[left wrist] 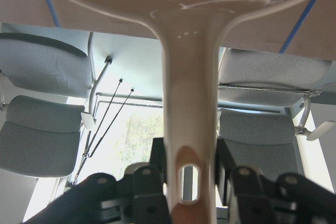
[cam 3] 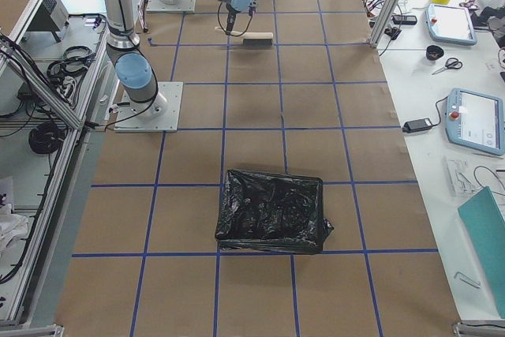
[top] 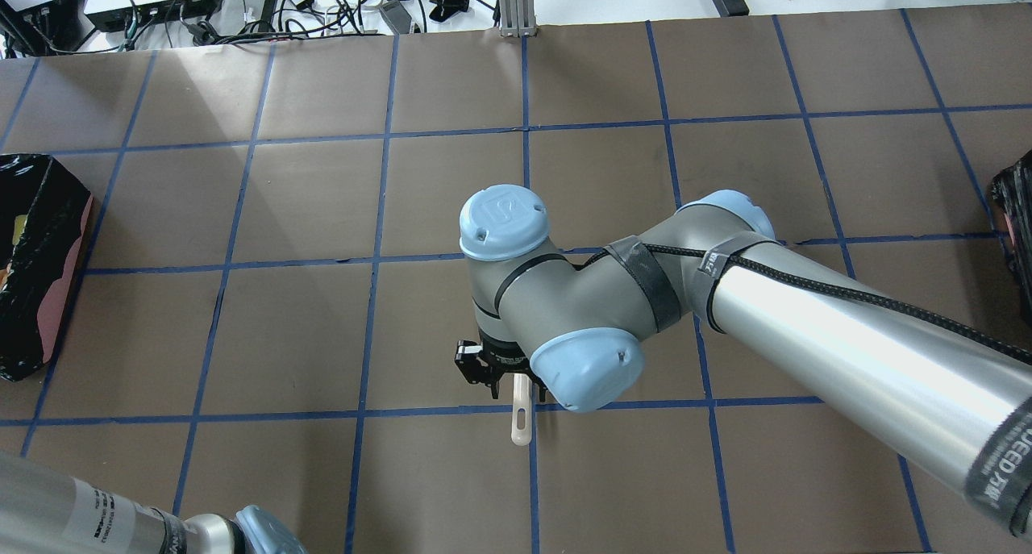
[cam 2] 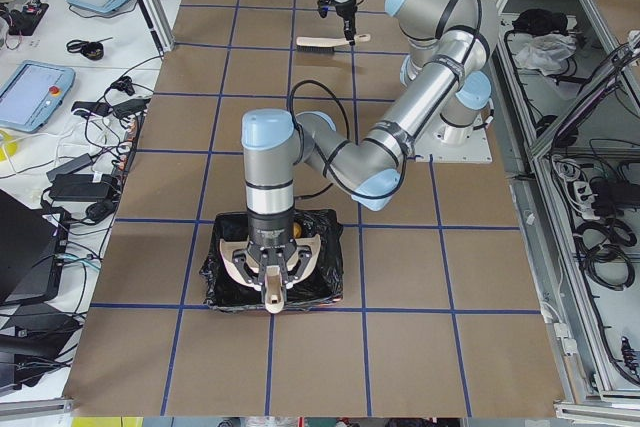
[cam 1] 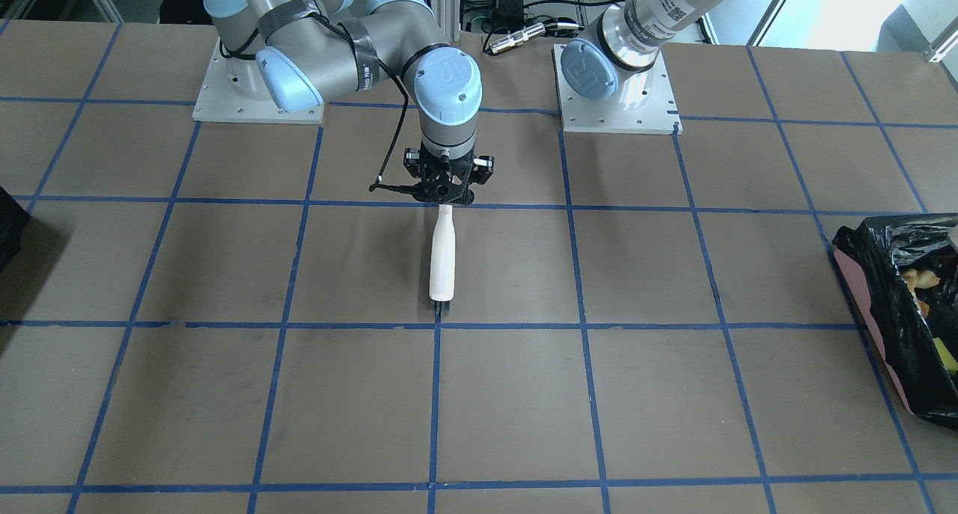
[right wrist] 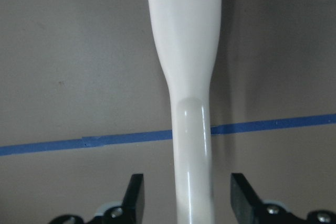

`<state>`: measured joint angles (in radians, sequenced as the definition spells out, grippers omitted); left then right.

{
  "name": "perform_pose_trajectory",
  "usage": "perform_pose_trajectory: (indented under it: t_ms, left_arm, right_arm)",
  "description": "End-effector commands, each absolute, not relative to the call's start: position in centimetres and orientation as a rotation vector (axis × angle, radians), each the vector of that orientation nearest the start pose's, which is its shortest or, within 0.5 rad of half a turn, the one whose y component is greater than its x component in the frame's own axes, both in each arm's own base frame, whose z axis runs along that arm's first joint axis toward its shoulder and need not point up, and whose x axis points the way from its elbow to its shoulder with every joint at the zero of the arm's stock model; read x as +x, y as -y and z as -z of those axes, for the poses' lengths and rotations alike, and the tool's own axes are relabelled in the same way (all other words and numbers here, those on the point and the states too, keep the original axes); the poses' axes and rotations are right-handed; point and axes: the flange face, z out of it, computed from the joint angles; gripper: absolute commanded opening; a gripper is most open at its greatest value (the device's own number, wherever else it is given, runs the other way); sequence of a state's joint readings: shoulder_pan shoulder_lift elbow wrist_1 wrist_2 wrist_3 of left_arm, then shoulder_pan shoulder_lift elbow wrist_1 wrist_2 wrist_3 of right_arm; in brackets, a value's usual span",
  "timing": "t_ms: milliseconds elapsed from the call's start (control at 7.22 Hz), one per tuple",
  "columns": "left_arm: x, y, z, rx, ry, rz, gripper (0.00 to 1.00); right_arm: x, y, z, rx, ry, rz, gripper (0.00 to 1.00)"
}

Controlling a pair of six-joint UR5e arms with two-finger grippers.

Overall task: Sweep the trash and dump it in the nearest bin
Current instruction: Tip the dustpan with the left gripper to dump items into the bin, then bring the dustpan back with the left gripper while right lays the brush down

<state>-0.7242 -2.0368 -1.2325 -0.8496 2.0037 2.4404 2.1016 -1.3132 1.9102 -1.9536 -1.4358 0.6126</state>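
Trash [cam 1: 914, 279] lies inside the bag-lined bin [cam 1: 853, 271]. Left gripper [left wrist: 191, 169] clamps the handle of the dustpan [left wrist: 189, 77] over that bin. Right gripper [right wrist: 191, 198] straddles the white brush [cam 1: 443, 256] on the table, its fingers spread clear of the handle.

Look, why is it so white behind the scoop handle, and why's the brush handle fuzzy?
Left wrist view: daylight behind the dustpan handle is blown out white. Right wrist view: the brush handle sits close to the lens, so its edges look soft. Front-facing view: the black bag in the bin throws glints.
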Motion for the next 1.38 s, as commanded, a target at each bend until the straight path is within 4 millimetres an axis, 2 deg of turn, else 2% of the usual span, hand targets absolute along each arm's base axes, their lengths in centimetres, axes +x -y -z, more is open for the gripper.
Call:
perform_pose_trajectory:
  t_ms: [0, 138, 277, 415, 554, 692, 831, 1108, 1246]
  left_arm:
    - [40.0, 56.9, -49.5, 1.72, -1.933, -0.512, 0.0]
    - [37.3, 57.9, -49.4, 1.66, -2.049, -0.425, 0.0]
    - [32.8, 59.4, -49.9, 1.602, -2.127, -0.352, 0.0]
    - [27.5, 61.2, -50.3, 1.556, -2.175, -0.296, 0.0]
    - [21.4, 62.6, -50.7, 1.484, -2.274, -0.18, 0.0]
    - [17.4, 63.9, -48.6, 1.371, -2.413, -0.133, 0.0]
    - [13.2, 64.4, -46.4, 1.295, -2.497, -0.103, 0.0]
    - [2.2, 64.6, -44.7, 1.114, -2.636, -0.037, 0.0]
    - [-4.5, 64.2, -44.0, 0.975, -2.717, -0.024, 0.0]
  right_arm:
    - [38.4, 37.4, -24.9, 0.149, -3.105, -0.32, 0.7]
    - [38.8, 38.7, -27.5, 0.086, -3.083, -0.232, 0.8]
    - [38.8, 40.1, -30.7, -0.032, -3.06, -0.143, 0.89]
    - [38.1, 41.1, -33.9, -0.048, -3.054, -0.035, 0.99]
    - [36.6, 42.2, -36.5, -0.083, -3.038, 0.041, 1.0]
    - [33.7, 42.7, -40.1, -0.073, -3.034, 0.068, 1.0]
    - [30.0, 42.9, -43.9, -0.08, -3.033, 0.104, 1.0]
    - [21.1, 44.4, -47.3, -0.109, -3.105, 0.176, 1.0]
    - [17.2, 44.8, -48.1, -0.118, -3.125, 0.153, 1.0]
